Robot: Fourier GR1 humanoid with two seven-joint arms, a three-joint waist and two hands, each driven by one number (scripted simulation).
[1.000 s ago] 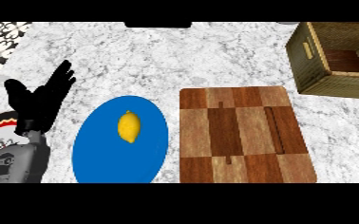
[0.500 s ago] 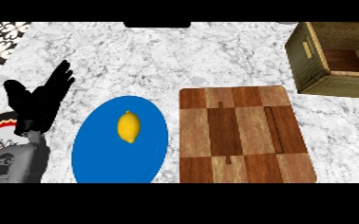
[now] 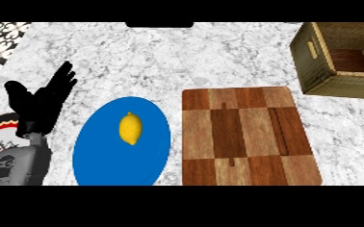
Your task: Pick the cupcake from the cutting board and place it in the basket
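Note:
A wooden checkered cutting board (image 3: pixel 245 134) lies at the lower right of the counter, and its top is bare. No cupcake shows anywhere in the head view. The wooden basket (image 3: pixel 320 62) stands at the far right edge, partly cut off by the frame; the part of its inside that shows holds nothing. My left hand (image 3: pixel 41 98) rests at the left edge, fingers straight and pointing up, holding nothing. My right hand does not appear in the view.
A blue plate (image 3: pixel 103 158) lies left of the cutting board with a yellow lemon (image 3: pixel 130 128) on it. A dark object (image 3: pixel 159 24) sits at the counter's far edge. The counter is white marble.

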